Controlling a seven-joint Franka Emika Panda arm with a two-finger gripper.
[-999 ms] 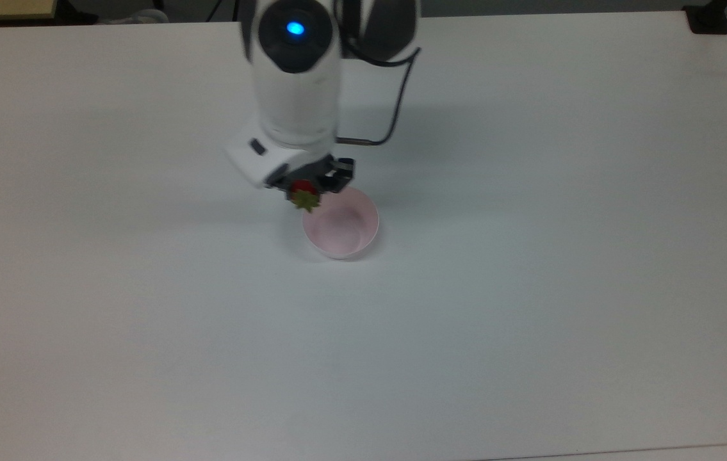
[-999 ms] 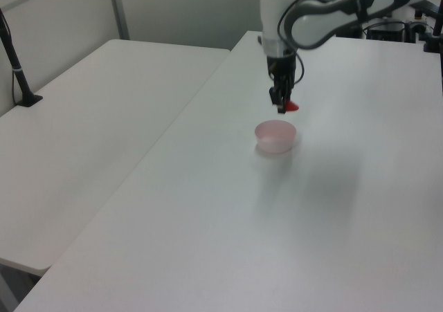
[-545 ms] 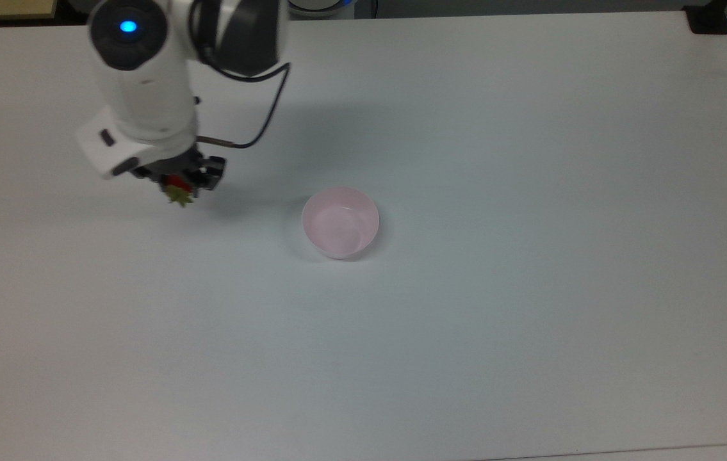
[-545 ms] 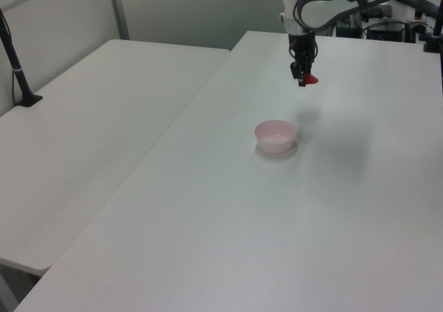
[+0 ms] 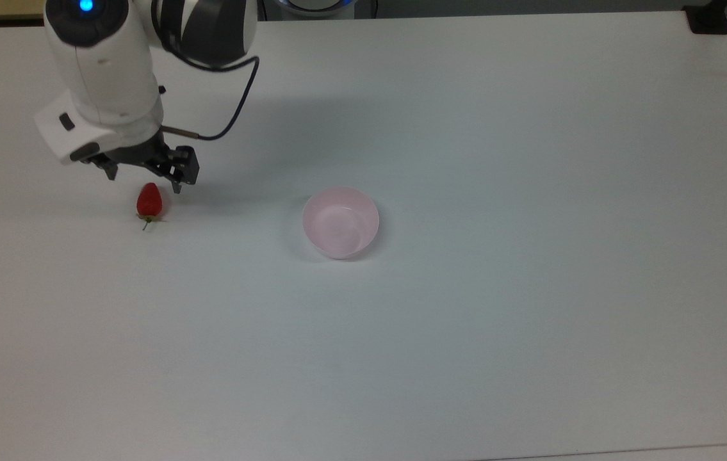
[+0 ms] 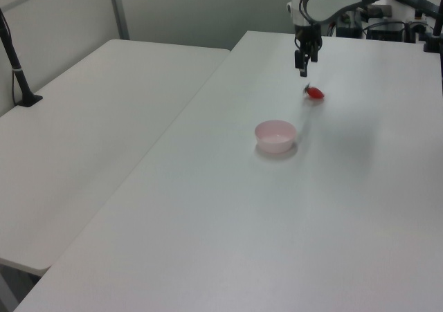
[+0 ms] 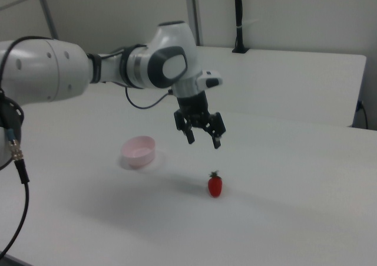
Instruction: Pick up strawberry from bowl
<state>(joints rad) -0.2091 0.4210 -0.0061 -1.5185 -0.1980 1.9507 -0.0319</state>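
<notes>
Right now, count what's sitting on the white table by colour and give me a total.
Red: 1, the strawberry
Pink: 1, the bowl
Total: 2

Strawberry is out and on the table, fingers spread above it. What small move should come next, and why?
Probably lift the gripper straight up and clear. It is open above the strawberry, which lies on the table well apart from the empty bowl.

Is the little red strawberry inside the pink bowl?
No, the small glossy red strawberry lies on the white table, well apart from the empty round pale pink bowl.
</notes>
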